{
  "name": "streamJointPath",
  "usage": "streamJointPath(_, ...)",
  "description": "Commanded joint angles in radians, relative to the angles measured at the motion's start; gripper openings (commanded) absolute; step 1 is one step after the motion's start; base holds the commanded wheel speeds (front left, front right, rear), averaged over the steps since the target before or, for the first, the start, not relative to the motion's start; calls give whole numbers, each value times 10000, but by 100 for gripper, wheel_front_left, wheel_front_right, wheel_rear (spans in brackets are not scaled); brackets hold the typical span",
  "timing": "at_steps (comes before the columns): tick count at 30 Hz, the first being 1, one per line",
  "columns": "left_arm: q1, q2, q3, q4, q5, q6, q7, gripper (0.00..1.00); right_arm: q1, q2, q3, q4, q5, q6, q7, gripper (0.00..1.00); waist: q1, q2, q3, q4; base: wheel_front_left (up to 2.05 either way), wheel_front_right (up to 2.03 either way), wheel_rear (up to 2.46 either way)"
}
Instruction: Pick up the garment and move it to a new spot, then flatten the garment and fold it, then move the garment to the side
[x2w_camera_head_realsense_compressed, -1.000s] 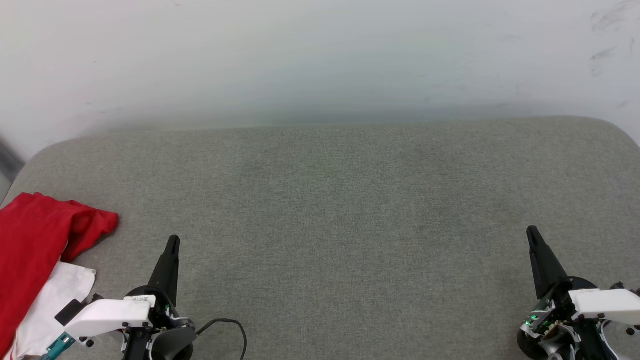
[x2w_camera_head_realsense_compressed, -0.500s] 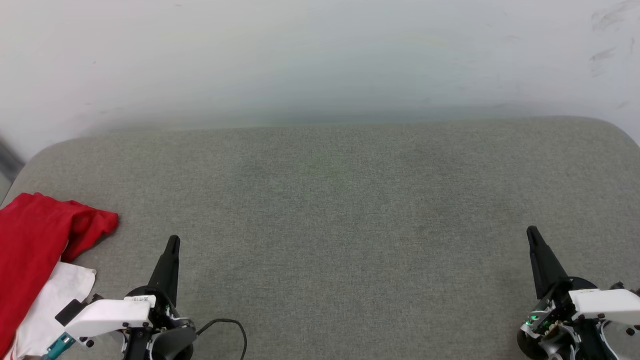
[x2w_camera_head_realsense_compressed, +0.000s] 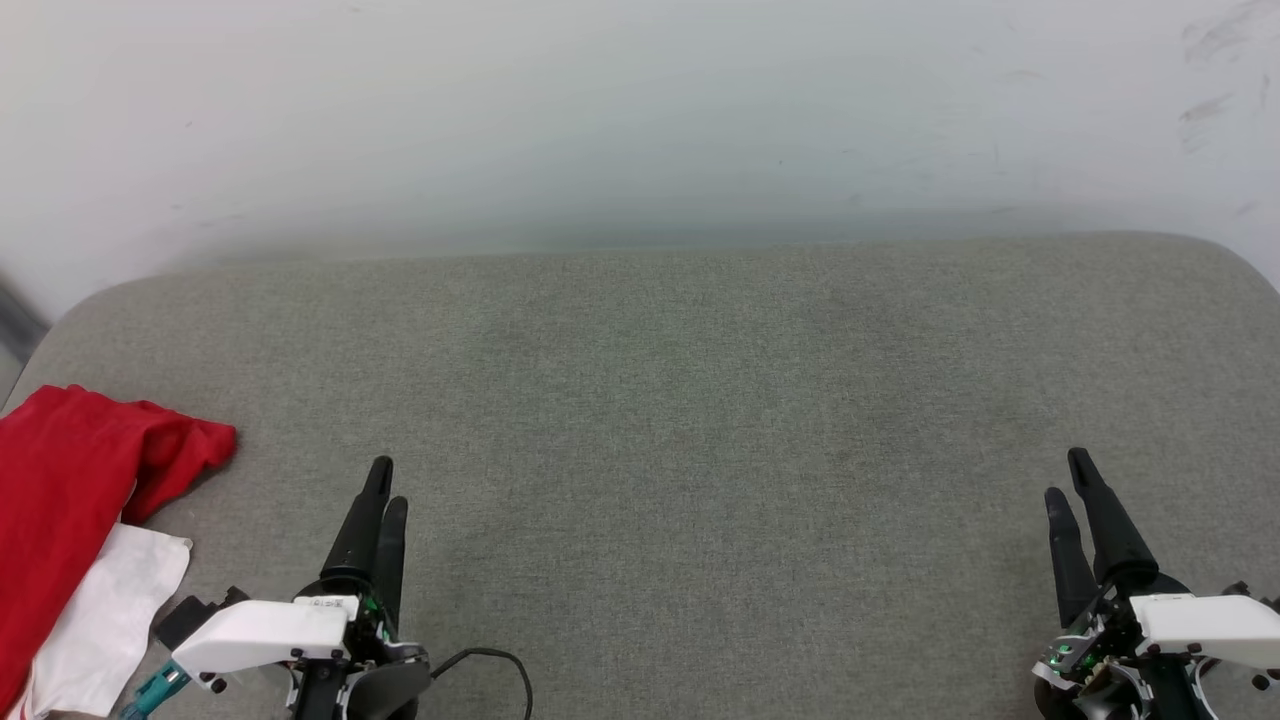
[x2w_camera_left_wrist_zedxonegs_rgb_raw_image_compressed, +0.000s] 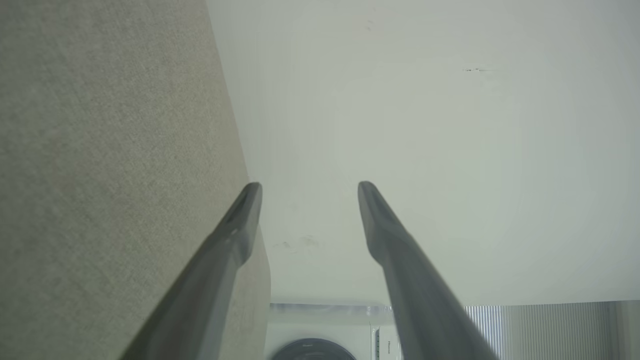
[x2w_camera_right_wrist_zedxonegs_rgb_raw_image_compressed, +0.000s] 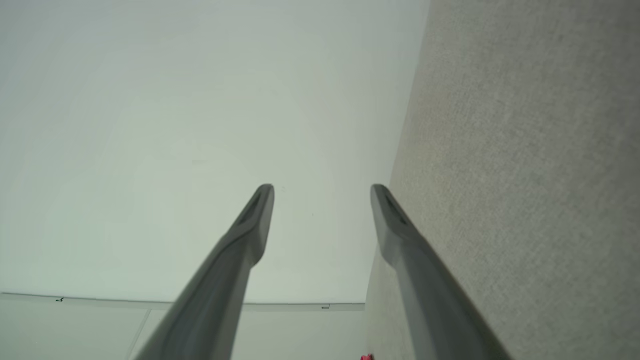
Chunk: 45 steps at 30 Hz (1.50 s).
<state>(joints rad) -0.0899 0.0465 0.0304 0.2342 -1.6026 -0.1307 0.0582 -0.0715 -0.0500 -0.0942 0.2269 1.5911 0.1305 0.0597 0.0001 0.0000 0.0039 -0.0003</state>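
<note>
- The shirt (x2w_camera_head_realsense_compressed: 60, 470) lies crumpled at the near left corner of the bench (x2w_camera_head_realsense_compressed: 700, 400). Its red body is bunched up and runs off the left edge of the head view. A white cloth (x2w_camera_head_realsense_compressed: 110, 610) is spread flat just in front of it. It lies exactly where it did a second ago, so nothing has touched it yet.
- The left pincer (x2w_camera_head_realsense_compressed: 388, 485) sits near the front edge, just right of the shirt and clear of it, with its fingers pointing toward the far side. A second ago it showed as one closed dark blade. Now two fingers stand apart, and the left wrist view confirms it, with the left pincer (x2w_camera_left_wrist_zedxonegs_rgb_raw_image_compressed: 307, 186) released, wide and empty. The wrist has also shifted a little to the right. A dark cable (x2w_camera_head_realsense_compressed: 490, 665) loops beside it.
- The middle of the bench is bare grey fabric, running back to the pale wall (x2w_camera_head_realsense_compressed: 640, 120). I judge this a good new spot for laying the shirt out.
- The right pincer (x2w_camera_head_realsense_compressed: 1065, 475) rests at the near right, well apart from the shirt. It too has gone from clenched to released within the last second. In its own wrist view the right pincer (x2w_camera_right_wrist_zedxonegs_rgb_raw_image_compressed: 322, 187) has its fingers spread, with nothing between them.
- Both pincers opening together looks like preparation for the first grasp, so the task is only starting. The left arm is the closer one and would most likely swing left over the red bunch. The loose, heaped cloth may come up in a wad rather than by an edge.
</note>
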Motion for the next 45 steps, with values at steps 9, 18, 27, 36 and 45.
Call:
streamJointPath(9, -310, 29, -442, -626, 1423, -2, -445, 100, 28, -115, 66, -578, -1190, 2, -473, 100, 0, 0, -9, 2, 0, 0, 0)
streamJointPath(18, -214, 31, -669, -985, 3465, -2, -812, 100, 150, -63, 59, -1100, -3781, 2, -839, 100, 0, 0, -43, -6, 0, 0, 0)
streamJointPath(27, -141, 34, -1024, -1207, 5834, 137, -1145, 100, 341, -50, 234, -1447, -6495, 3, -1171, 100, 0, 0, -69, -6, 0, 0, 0)
streamJointPath(36, -126, 36, -1424, -1278, 7897, 406, -1451, 100, 419, -143, 497, -1594, -8524, 3, -1426, 100, 0, 0, -81, 2, 0, 0, 0)
streamJointPath(45, -51, 67, -1580, -1370, 9354, 580, -1700, 100, 493, -208, 641, -1786, -9826, 3, -1368, 100, 0, 0, -98, 25, 0, 0, 0)
